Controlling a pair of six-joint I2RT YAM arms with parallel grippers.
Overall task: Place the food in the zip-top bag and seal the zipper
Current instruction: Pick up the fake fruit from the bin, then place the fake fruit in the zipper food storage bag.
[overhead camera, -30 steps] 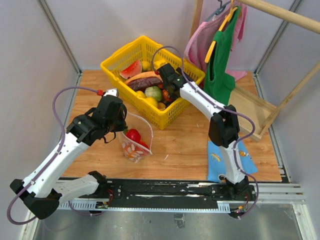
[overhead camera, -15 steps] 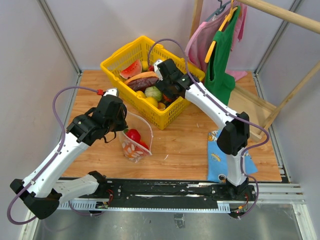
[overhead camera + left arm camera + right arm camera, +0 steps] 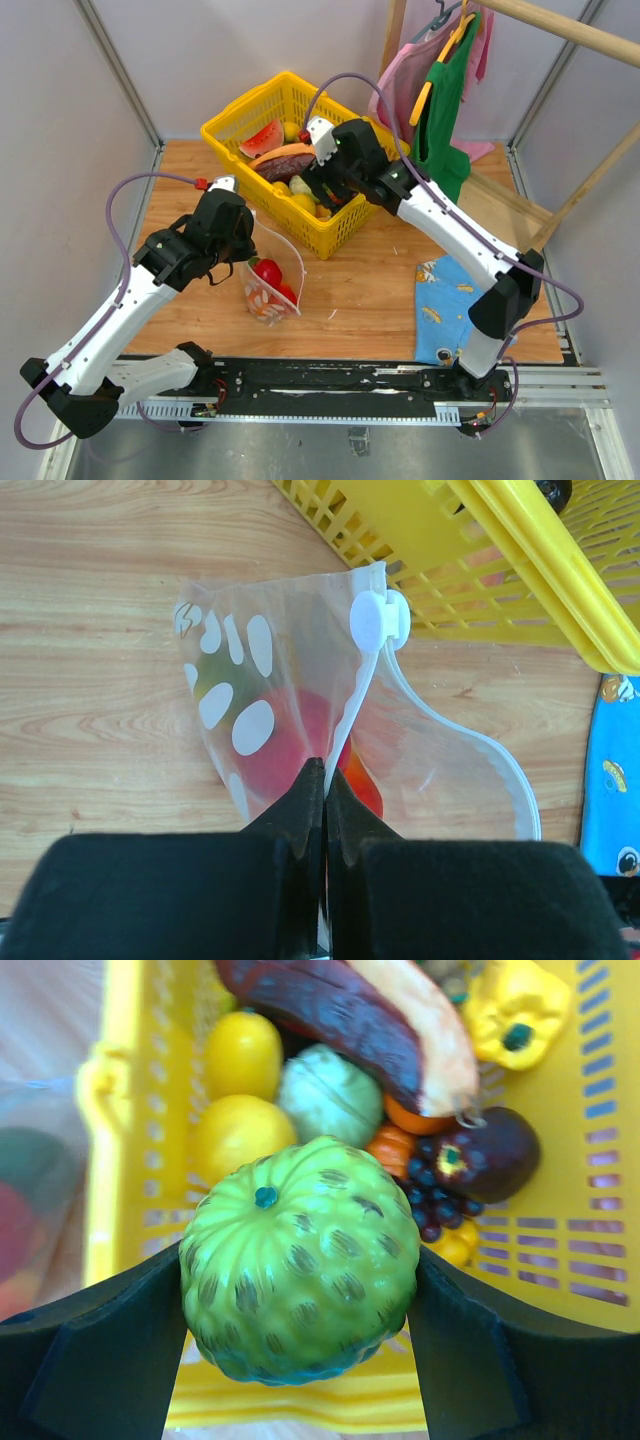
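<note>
While the left hand [image 3: 323,775] pinches the zip-top bag's [image 3: 245,695] zipper [image 3: 352,702] tight, the right hand [image 3: 300,1340] clamps a green custard apple [image 3: 300,1250] above the yellow basket [image 3: 105,1110].

Our arms: white shells with black joint housings on the left arm [image 3: 108,322] and right arm [image 3: 450,232].
Our cables: a purple-grey loop [image 3: 160,175] on each, with a red-capped plug [image 3: 200,184].
Our left gripper [image 3: 322,770]: matte black wedge fingers.
Our bases: black rail [image 3: 330,385] along the table's near edge.
</note>
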